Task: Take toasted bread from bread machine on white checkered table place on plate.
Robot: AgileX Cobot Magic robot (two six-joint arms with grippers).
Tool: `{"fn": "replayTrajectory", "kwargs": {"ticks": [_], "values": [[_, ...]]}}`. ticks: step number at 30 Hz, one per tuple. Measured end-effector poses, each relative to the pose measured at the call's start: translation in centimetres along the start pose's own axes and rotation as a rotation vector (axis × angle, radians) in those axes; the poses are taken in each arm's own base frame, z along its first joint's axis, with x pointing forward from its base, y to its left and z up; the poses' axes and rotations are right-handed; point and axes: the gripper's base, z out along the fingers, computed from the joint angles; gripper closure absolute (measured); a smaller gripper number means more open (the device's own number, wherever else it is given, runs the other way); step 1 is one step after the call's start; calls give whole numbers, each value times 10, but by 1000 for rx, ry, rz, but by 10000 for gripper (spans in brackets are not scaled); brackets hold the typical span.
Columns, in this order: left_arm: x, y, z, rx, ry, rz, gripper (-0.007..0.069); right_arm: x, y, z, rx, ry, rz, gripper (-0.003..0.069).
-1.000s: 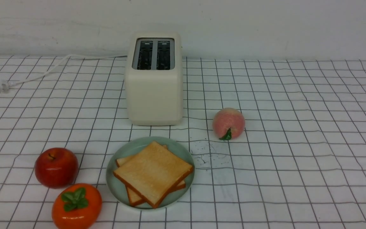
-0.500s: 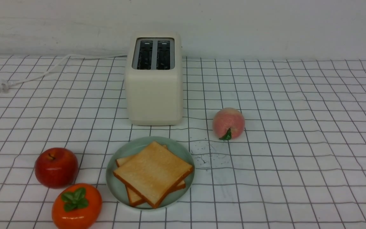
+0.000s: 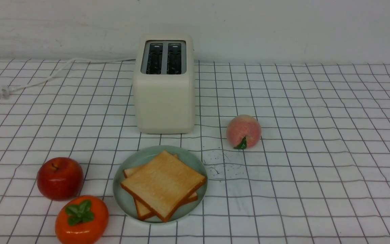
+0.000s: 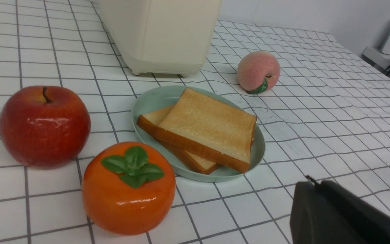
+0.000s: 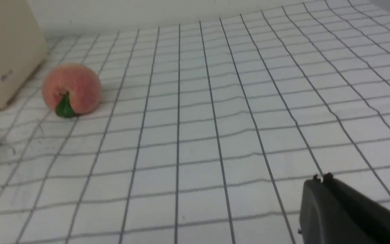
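Two slices of toasted bread (image 3: 163, 183) lie stacked on the mint-green plate (image 3: 126, 201) in front of the cream bread machine (image 3: 164, 98), whose two slots (image 3: 165, 58) show dark with no bread in them. The stack and the plate's rim (image 4: 147, 101) also show in the left wrist view (image 4: 208, 126). My left gripper (image 4: 313, 183) is shut and empty, low over the white checkered table (image 3: 317, 152), apart from the plate. My right gripper (image 5: 321, 178) is shut and empty over bare cloth. Neither arm shows in the front view.
A red apple (image 3: 60, 178) and an orange persimmon (image 3: 81, 219) sit left of the plate. A pink peach (image 3: 243, 131) sits right of the bread machine. The white cord (image 3: 46, 78) runs to the far left. Dark crumbs (image 3: 220, 162) speckle the cloth by the plate.
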Motion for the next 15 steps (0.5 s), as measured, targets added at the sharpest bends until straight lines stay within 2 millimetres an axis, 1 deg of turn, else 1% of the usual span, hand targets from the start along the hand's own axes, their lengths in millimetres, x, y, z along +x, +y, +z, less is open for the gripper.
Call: {"fn": "replayTrajectory", "kwargs": {"ticks": [1, 3, 15], "values": [[0, 0, 0, 0, 1, 0, 620, 3, -1, 0, 10, 41, -4, 679], [0, 0, 0, 0, 1, 0, 620, 4, -1, -1, 15, 57, -5, 679], [0, 0, 0, 0, 2, 0, 617, 4, -1, -1, 18, 66, -8, 674]]}}
